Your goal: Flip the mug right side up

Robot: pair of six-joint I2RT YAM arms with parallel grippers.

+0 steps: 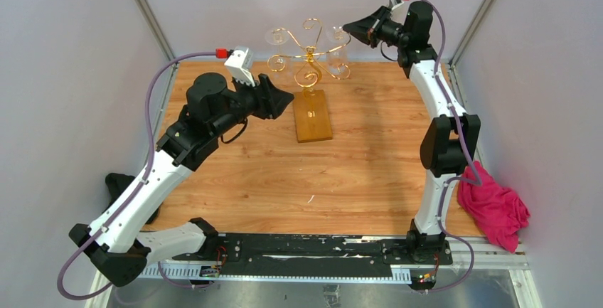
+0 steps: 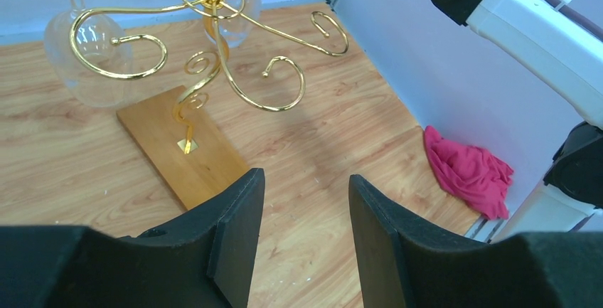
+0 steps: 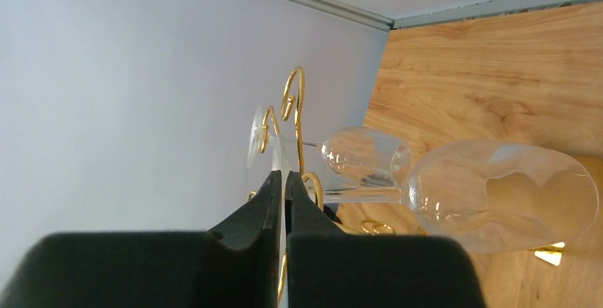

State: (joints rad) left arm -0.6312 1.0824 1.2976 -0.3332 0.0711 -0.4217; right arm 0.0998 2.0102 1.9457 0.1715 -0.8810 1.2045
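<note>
Clear stemmed glasses (image 3: 505, 194) hang bowl-down on the gold rack (image 1: 309, 73) at the desk's (image 1: 284, 173) 12 o'clock. The right pincer (image 1: 348, 29), clenched, is at the rack's 2 o'clock; whether it pinches a glass foot is unclear. The left pincer (image 1: 284, 98), released, hovers at the rack's 9 o'clock.
</note>
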